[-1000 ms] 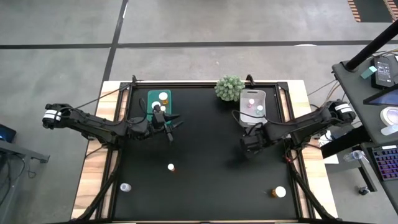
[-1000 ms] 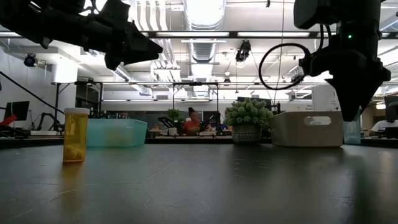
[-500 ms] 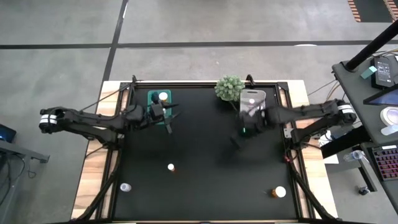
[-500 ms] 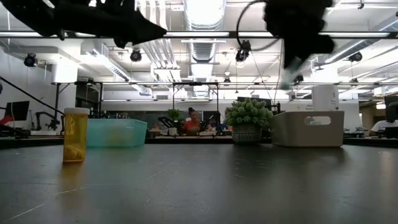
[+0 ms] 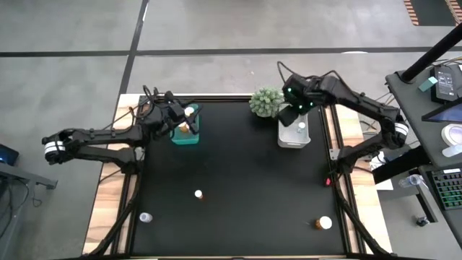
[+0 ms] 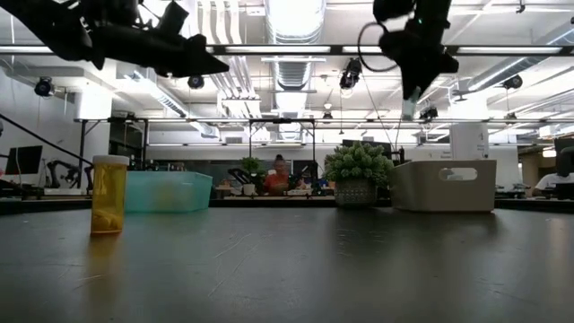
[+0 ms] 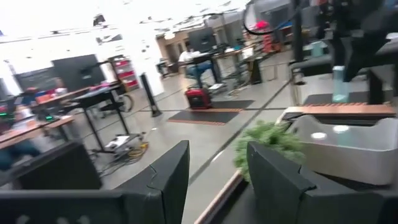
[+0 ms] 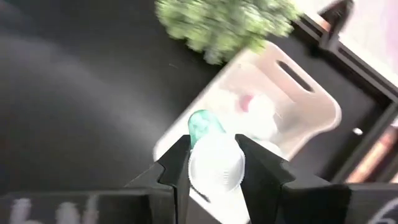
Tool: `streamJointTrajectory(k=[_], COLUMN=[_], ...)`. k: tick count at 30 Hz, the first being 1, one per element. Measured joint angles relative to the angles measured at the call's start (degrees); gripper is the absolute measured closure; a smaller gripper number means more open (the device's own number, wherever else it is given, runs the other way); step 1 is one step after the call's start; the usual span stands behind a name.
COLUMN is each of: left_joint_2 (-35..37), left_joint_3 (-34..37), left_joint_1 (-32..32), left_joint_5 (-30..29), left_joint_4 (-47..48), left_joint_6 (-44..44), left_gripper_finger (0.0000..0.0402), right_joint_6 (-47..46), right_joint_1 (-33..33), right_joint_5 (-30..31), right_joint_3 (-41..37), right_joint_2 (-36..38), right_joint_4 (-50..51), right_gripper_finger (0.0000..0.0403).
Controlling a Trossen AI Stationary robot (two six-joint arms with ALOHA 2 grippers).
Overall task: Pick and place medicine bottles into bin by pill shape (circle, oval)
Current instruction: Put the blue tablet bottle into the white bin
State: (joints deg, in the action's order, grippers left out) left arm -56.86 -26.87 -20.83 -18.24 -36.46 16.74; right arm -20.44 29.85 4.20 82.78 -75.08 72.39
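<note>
My right gripper (image 5: 296, 115) hangs over the white bin (image 5: 294, 137) at the far right, shut on a medicine bottle (image 8: 216, 167) with a white cap. My left gripper (image 5: 189, 118) is level and open over the teal bin (image 5: 185, 136) at the far left, with nothing between its fingers (image 7: 168, 180). The teal bin holds a white-capped bottle (image 5: 190, 112). Three more bottles stand on the black table: one mid-table (image 5: 198, 193), one near left (image 5: 146, 217), one near right (image 5: 323, 223). The low view shows an amber bottle (image 6: 109, 195) upright. My right gripper pinches the bottle between its two fingers (image 8: 264, 171), one on each side at the white cap (image 8: 217, 180). The fingers slant down from above, and the cap's top faces back along them. The bottle is lifted clear, above the white bin.
A spiky green plant ball (image 5: 266, 102) sits at the far edge, close beside the white bin. The white bin has other small items inside (image 5: 302, 127). The black table between the two bins and toward the near edge (image 5: 245, 173) carries only the loose bottles.
My right gripper has risen and swung from the table's middle right toward the far edge, ending above the white bin with the bottle still in its fingers. My left gripper has moved toward the far edge over the teal bin and rolled, its finger gap unchanged.
</note>
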Motion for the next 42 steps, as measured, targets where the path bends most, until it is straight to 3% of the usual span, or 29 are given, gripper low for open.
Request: streamJointTrajectory(k=[8, 21, 33, 42], left_joint_2=[0.54, -0.86, -0.49, -0.38], left_joint_3=[-0.88, -2.58, -2.45, -2.23], left_joint_1=[-7.19, -13.23, -12.63, -12.64], left_joint_5=[0.04, 0.11, 7.23, 7.52], left_joint_4=[-2.1, -11.22, -13.45, -13.44], left_joint_6=[0.49, 5.65, -2.61, -2.83], left_gripper_finger=[0.0256, 0.0256, 0.0256, 0.0256], right_joint_6=[5.02, 3.97, 5.37, 5.07], right_joint_1=[6.18, 6.31, 6.31, 6.31], right_joint_5=[-6.93, -8.23, -6.12, -5.1], right_joint_3=[-7.0, -21.47, -22.27, -20.92], right_joint_2=[-0.38, -5.36, -12.27, -12.81], right_joint_4=[-0.07, -13.71, -16.05, -16.38], right_gripper_finger=[0.03, 0.03, 0.0298, 0.0274])
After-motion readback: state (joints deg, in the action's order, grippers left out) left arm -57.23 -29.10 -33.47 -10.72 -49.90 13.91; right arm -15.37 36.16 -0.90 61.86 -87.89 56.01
